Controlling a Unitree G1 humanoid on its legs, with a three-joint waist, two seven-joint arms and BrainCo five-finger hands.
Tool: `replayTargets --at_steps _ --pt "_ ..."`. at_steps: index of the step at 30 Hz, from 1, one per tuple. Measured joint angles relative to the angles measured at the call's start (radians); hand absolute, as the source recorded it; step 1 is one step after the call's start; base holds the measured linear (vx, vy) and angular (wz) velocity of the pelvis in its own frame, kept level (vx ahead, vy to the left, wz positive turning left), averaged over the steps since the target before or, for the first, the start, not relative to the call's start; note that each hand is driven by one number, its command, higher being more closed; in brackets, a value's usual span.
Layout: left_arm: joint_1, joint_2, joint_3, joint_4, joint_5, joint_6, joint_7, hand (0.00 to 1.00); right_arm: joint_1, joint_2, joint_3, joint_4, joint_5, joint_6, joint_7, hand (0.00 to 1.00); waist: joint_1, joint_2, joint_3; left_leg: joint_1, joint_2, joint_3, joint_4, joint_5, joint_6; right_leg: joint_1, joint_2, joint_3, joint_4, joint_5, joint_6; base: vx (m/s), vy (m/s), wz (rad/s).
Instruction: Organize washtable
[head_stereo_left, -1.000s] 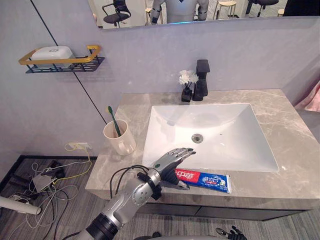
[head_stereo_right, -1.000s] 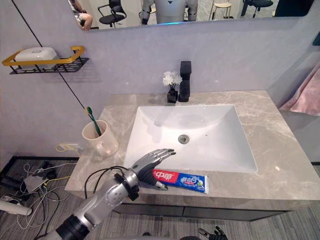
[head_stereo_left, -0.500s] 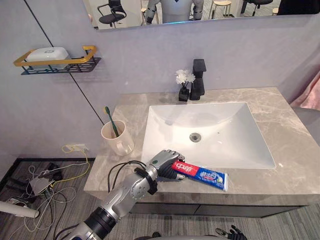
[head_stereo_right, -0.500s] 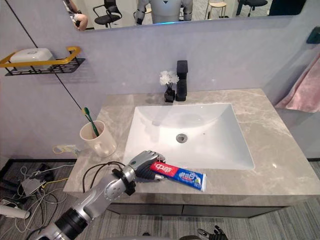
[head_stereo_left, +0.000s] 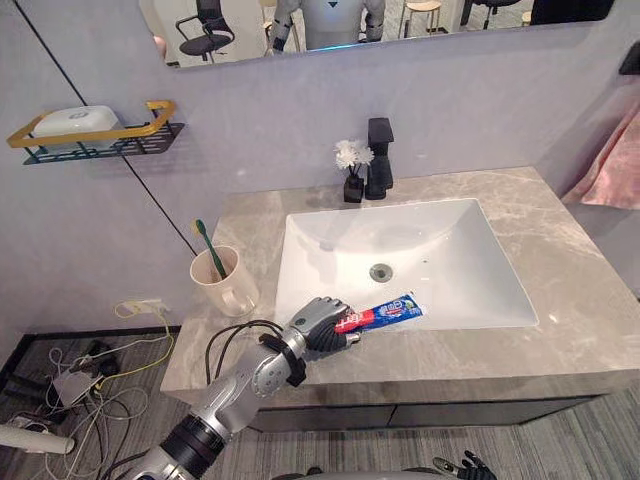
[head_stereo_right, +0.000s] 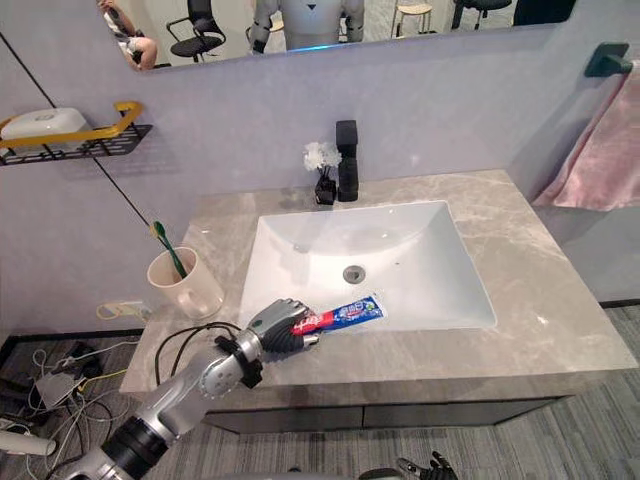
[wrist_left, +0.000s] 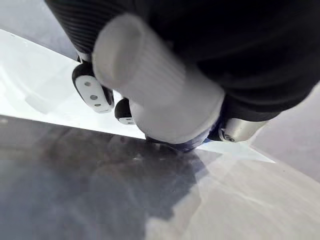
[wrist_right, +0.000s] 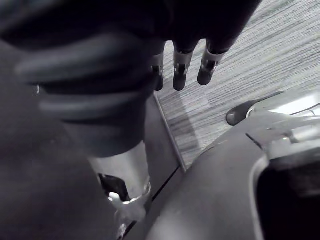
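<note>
The counter (head_stereo_left: 590, 300) carries a sink (head_stereo_left: 440, 250) in its middle, and the cup (head_stereo_left: 228, 285) stands near the counter's left edge, just left of the sink's front left corner, with a toothbrush (head_stereo_left: 207, 245) leaning in it. The left hand (head_stereo_left: 318, 322) is at the front edge of the counter, by that same corner of the sink, to the right of the cup and a little nearer the front edge. Its fingers (wrist_left: 92, 90) are curled tight round the cap end of the tube (head_stereo_left: 385, 313). In the left wrist view the white ribbed cap (wrist_left: 155, 95) juts out of the fist above the stone and appears to be clear of it. The tube's long axis runs from the hand to the right and slightly toward the back edge, with its flat tail out over the sink's front rim, so it points away from the cup. If the cup is where the tube belongs, the move is a carry to the left along the front edge. It would also need a turn of the wrist to stand the tube up over the cup's mouth beside the toothbrush. The left hand is the nearer one by far. The right hand (wrist_right: 179, 75) hangs low over the floor with its fingers loose and holds nothing.
</note>
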Motion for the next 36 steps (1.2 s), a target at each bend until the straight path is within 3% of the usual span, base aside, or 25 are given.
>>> replayTargets --at_steps 10,14,20,24,30,36 --pt "0.092 -0.064 0.079 -0.075 -0.05 0.018 0.042 1.0 0.076 0.006 -0.149 -0.138 0.025 0.0 -0.026 0.0 0.001 -0.011 -0.001 -0.004 0.013 0.063 -0.017 -0.011 -0.004 -0.035 0.01 0.065 -0.009 0.012 0.001 0.0 -0.016 -0.19" --pt "0.107 -0.109 0.101 -0.149 -0.085 0.02 0.055 1.0 0.129 0.018 -0.203 -0.349 -0.011 -0.001 -0.046 0.0 0.002 -0.016 -0.013 -0.022 0.016 0.099 -0.016 -0.018 0.0 -0.074 0.011 0.103 0.001 0.016 0.005 -0.01 -0.007 -0.25" --pt "0.132 -0.168 0.136 -0.26 -0.116 0.017 0.061 1.0 0.218 0.053 -0.28 -0.746 -0.079 0.007 -0.042 0.0 0.0 -0.051 -0.034 -0.037 0.019 0.139 0.026 -0.05 0.006 -0.092 0.016 0.143 0.004 0.02 0.011 -0.01 -0.01 -0.22" --pt "0.171 -0.179 0.179 -0.308 -0.135 0.016 0.059 1.0 0.26 0.054 -0.41 -1.03 -0.127 0.023 -0.029 0.0 -0.001 -0.072 -0.049 -0.046 0.021 0.148 0.03 -0.054 0.006 -0.106 0.018 0.151 0.01 0.02 0.011 -0.01 -0.017 -0.06" --pt "0.231 -0.184 0.247 -0.355 -0.148 0.016 0.031 1.0 0.282 0.013 -0.504 -1.395 -0.176 0.031 0.02 0.0 -0.006 -0.072 -0.053 -0.063 0.03 0.166 0.057 -0.066 0.002 -0.126 0.027 0.173 0.018 0.023 0.016 -0.02 -0.023 -0.12" --pt "0.244 -0.189 0.242 -0.386 -0.159 -0.003 -0.007 1.0 0.266 -0.073 -0.481 -1.553 -0.174 -0.039 0.089 0.0 -0.002 -0.068 -0.079 -0.084 0.028 0.166 0.069 -0.072 0.004 -0.143 0.025 0.175 0.018 0.03 0.027 0.0 0.0 0.0"
